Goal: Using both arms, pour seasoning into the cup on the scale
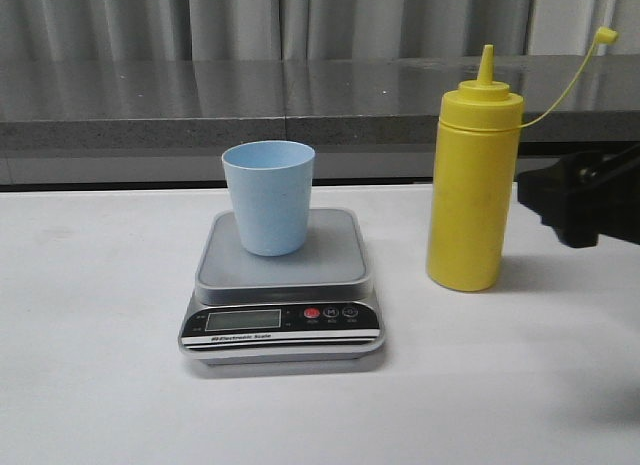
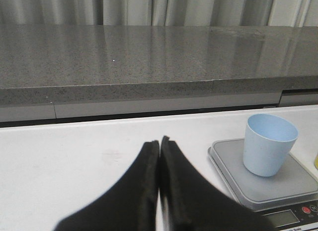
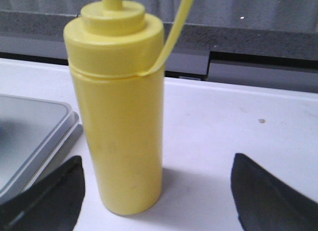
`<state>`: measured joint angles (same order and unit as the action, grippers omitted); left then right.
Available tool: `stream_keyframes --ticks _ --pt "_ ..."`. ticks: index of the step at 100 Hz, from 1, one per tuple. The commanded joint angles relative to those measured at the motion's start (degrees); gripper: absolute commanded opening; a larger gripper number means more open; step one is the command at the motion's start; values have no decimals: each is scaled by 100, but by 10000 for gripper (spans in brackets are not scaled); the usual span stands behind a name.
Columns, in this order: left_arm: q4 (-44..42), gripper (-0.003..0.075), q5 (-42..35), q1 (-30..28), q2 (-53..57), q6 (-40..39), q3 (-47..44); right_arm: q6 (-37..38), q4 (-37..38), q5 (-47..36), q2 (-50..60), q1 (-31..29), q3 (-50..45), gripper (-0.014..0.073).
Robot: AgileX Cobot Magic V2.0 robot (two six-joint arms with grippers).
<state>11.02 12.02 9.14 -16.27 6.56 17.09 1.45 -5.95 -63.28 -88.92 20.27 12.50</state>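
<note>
Scale [image 1: 283, 285] sits nearest the camera on the table [image 1: 90, 385], carrying the cup [image 1: 268, 197]. Right of the scale, the seasoning [image 1: 472, 180] stands upright, directly ahead of the released right end effector [image 3: 158, 196] and beyond its spread fingers. Left end effector [image 2: 159, 186] is clenched, empty, left of the scale.

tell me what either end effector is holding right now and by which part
Nothing is held. The left end effector is shut and empty; the right end effector is open, its fingers short of the seasoning bottle, not touching.
</note>
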Motion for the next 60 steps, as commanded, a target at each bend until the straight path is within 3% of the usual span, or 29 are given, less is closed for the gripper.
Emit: stream_keyframes --ticks 1,60 --pt "63 -20 -451 -16 -34 -38 171 -12 -237 -115 617 -34 -111 597" --pt "63 -20 -451 -16 -34 -38 171 -1640 -1339 3730 4535 -34 -245 593"
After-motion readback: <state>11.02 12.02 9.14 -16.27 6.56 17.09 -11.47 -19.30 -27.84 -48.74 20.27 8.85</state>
